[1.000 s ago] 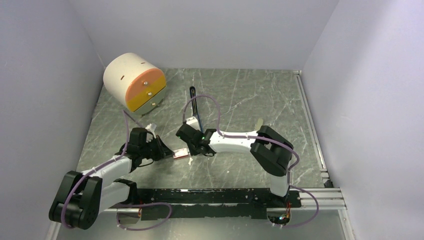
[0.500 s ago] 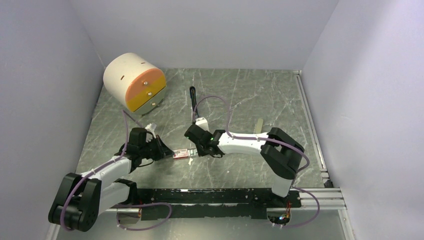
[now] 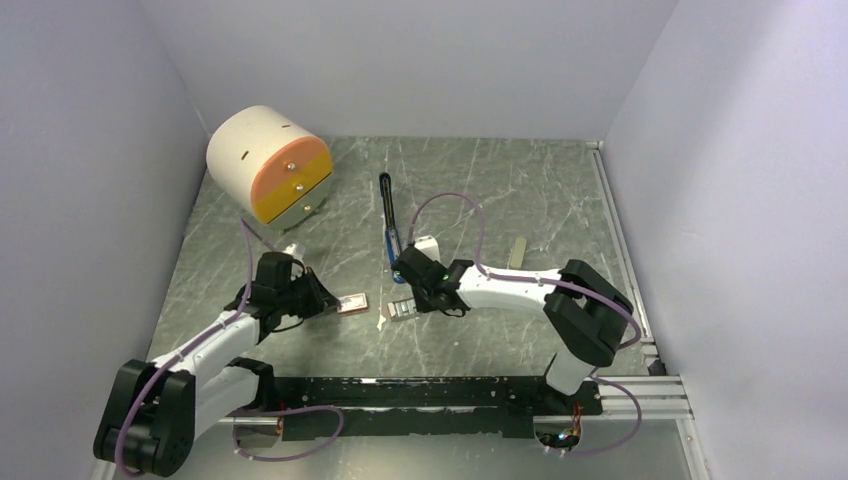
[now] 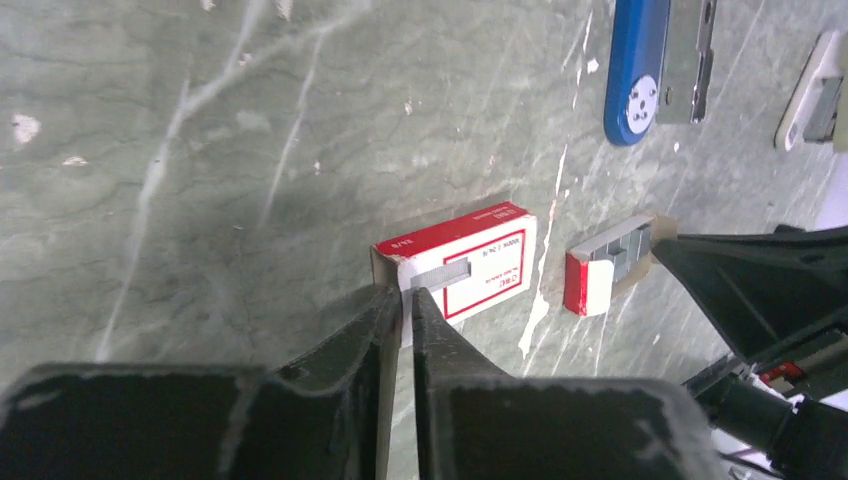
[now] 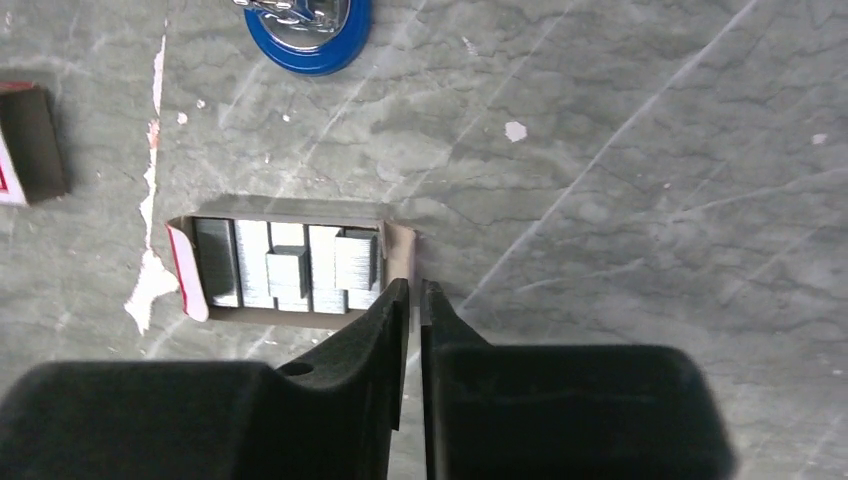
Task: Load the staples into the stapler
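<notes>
Nearest the arms, the left gripper (image 4: pixel 403 300) is letting go of the flap of the red-and-white box sleeve (image 4: pixel 470 262). Just beside it, the right gripper (image 5: pixel 415 292) is opening to release the end flap of the cardboard tray (image 5: pixel 397 250) holding the staples (image 5: pixel 290 262). Beyond them, the blue stapler (image 3: pixel 394 240) lies open.

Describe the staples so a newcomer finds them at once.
On the marbled grey table, look just nearer the arm bases than the blue stapler, at the tip of the right pincer. The staples sit there as silvery blocks in an open cardboard tray; the red-and-white sleeve to its left shows no metal.
</notes>
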